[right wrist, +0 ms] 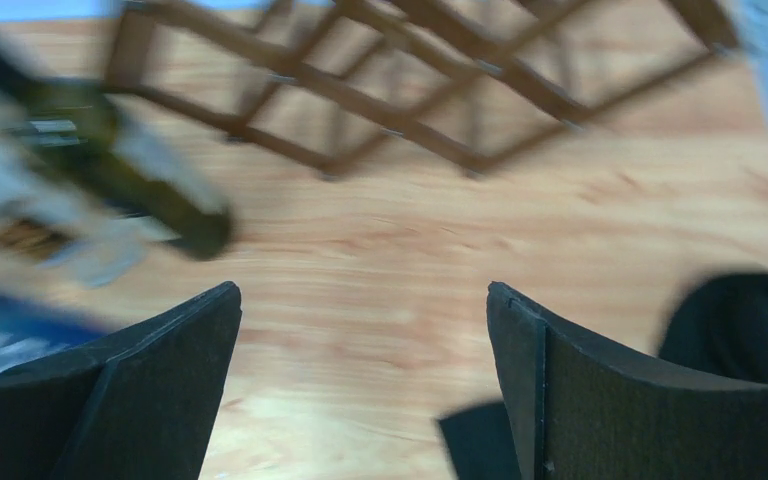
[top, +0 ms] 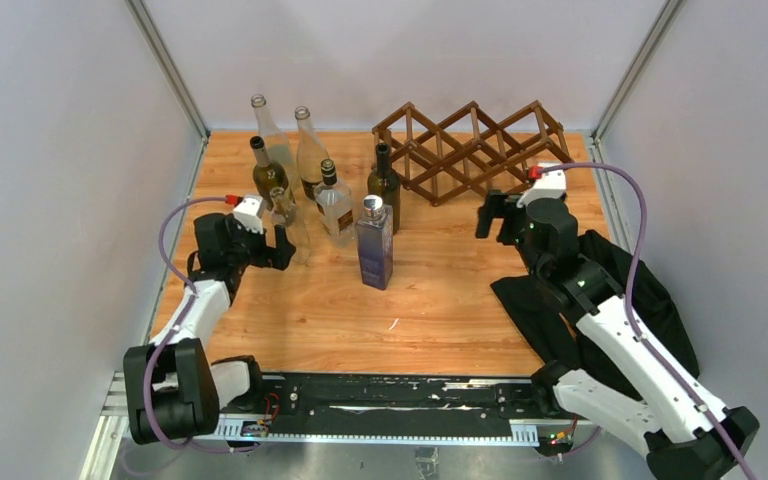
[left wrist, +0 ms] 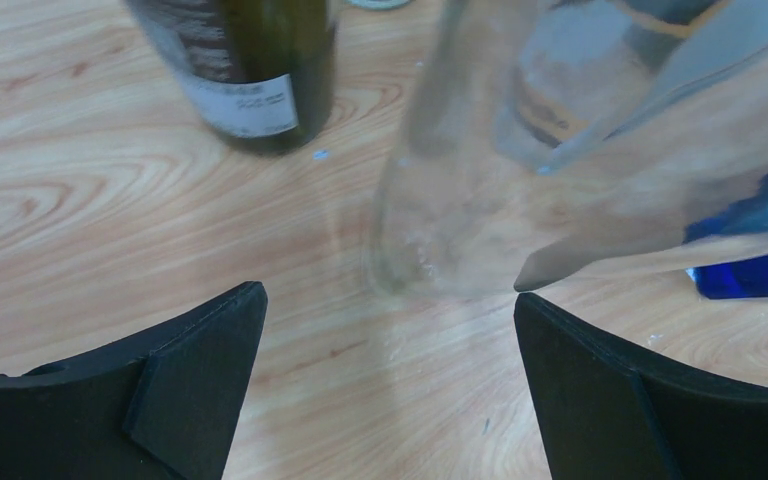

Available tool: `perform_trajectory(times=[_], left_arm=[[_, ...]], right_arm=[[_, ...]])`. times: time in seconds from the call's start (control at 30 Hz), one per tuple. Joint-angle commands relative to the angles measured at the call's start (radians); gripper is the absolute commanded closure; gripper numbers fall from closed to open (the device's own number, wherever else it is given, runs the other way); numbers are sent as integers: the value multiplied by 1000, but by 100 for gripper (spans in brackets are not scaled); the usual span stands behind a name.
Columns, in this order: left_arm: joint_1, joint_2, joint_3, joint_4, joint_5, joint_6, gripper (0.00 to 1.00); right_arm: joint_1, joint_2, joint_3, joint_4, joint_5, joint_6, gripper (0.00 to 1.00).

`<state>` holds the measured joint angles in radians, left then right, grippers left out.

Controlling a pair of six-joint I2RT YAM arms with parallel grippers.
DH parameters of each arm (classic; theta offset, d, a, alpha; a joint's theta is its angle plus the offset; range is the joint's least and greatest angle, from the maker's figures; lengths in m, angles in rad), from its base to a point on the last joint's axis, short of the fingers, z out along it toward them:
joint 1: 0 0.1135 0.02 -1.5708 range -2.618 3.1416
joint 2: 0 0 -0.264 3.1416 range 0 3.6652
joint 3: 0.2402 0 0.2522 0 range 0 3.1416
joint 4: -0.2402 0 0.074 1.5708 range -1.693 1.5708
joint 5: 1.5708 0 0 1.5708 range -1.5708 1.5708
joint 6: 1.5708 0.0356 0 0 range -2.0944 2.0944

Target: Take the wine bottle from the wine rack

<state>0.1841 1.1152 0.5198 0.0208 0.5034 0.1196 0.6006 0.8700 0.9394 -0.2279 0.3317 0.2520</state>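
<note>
The wine rack, a dark brown lattice of thin sticks, stands at the back right, and I see no bottle in its cells. A dark green wine bottle stands upright on the table just off the rack's left end; it is a blurred shape in the right wrist view. My right gripper hovers open and empty in front of the rack, its jaws wide over bare wood. My left gripper is open and empty, with a clear glass bottle just ahead of its fingers.
Several other bottles stand at centre left: a blue square one, a clear one with a black cap, a dark one and two tall clear ones. A black cloth lies under the right arm.
</note>
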Motion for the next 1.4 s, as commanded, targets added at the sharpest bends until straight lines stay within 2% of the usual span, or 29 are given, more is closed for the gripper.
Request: perform_trajectory(times=[0.0,0.13,0.27,0.37,0.47,0.57,0.63,0.67,0.73,0.77,0.83,0.9,0.93,0.97,1.03,1.07,1.13,1.23,1.27,1.3,1.37], left_arm=[[-61,31,-57,248,-16,-5,0],[-89,16,-161,437,-39,-20,0],[-110,15,-272,669,-36,-5,0],[-112,20,-284,709,-51,-6,0],[-113,38,-298,781,-71,-12,0],[-114,88,-354,967,-105,1,0],[-115,164,-389,1118,-128,-35,0],[-114,180,-384,1144,-152,-50,0],[-114,162,-361,1046,-194,-39,0],[-114,168,-367,1065,-210,-42,0],[-114,209,-407,1158,-237,-51,0],[-119,302,-451,1375,-241,-71,0],[-120,316,-454,1401,-248,-85,0],[-120,286,-442,1334,-251,-81,0],[-121,228,-393,1144,-265,-54,0],[-122,242,-370,1121,-273,-65,0],[-125,284,-348,1151,-303,-89,0],[-132,259,-335,1076,-302,-71,0],[-132,273,-341,1117,-302,-78,0],[-131,276,-346,1129,-301,-82,0],[-131,263,-342,1101,-299,-78,0]], right_arm=[[-174,-10,-130,-17,268,103,4],[-263,-31,-293,184,465,49,4],[-376,25,-413,379,545,25,3],[-460,114,-426,412,509,44,3],[-508,195,-469,538,487,22,3],[-537,262,-505,675,381,-41,3],[-539,301,-517,704,345,-71,3],[-536,311,-524,711,332,-85,3],[-535,313,-559,730,314,-104,3],[-535,312,-589,778,310,-110,3],[-535,309,-634,854,282,-126,3],[-532,331,-668,941,259,-152,2],[-530,334,-671,953,248,-166,2],[-526,336,-679,969,229,-172,2],[-518,375,-737,1129,213,-211,2],[-507,387,-763,1206,206,-239,2],[-488,415,-762,1235,149,-291,2],[-486,488,-717,1195,48,-326,1],[-484,553,-749,1366,55,-363,0],[-477,602,-765,1452,79,-377,0],[-471,550,-733,1340,93,-356,0]])
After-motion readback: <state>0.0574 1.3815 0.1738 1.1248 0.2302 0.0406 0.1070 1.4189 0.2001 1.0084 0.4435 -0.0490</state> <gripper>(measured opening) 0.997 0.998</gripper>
